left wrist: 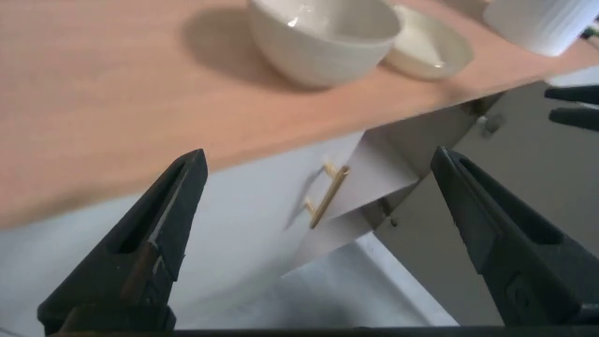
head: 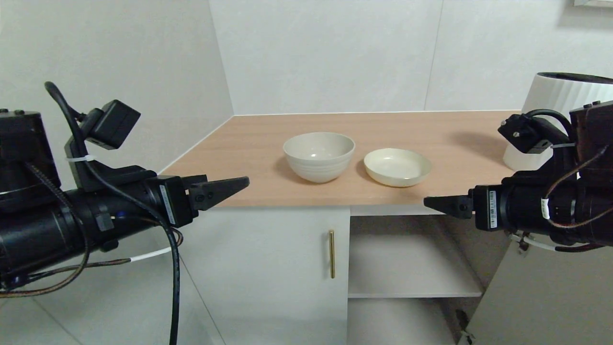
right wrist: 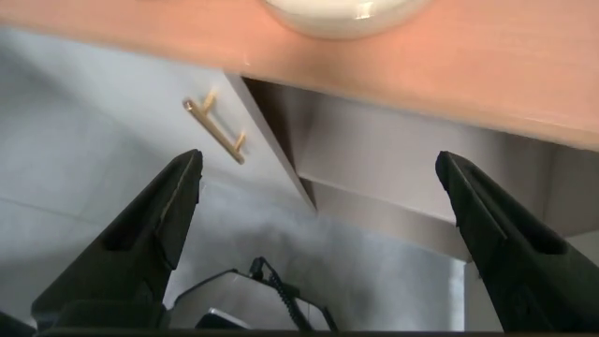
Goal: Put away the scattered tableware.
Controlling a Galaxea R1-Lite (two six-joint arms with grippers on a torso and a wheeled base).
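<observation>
A deep cream bowl (head: 319,155) (left wrist: 324,37) stands on the wooden countertop (head: 249,143), with a shallow cream dish (head: 397,166) (left wrist: 428,47) (right wrist: 342,14) just to its right. My left gripper (head: 242,182) (left wrist: 318,229) hangs open in front of the counter's left front edge, empty. On the other side my right gripper (head: 428,203) (right wrist: 323,234) is open and empty too, held below the counter edge before the open cupboard, right of the dish.
Under the counter a white cupboard door (head: 268,268) with a brass handle (head: 331,254) (left wrist: 326,192) (right wrist: 217,129) is shut on the left; the right compartment stands open with a shelf (head: 412,273). A white ribbed container (head: 555,115) stands at the counter's right end.
</observation>
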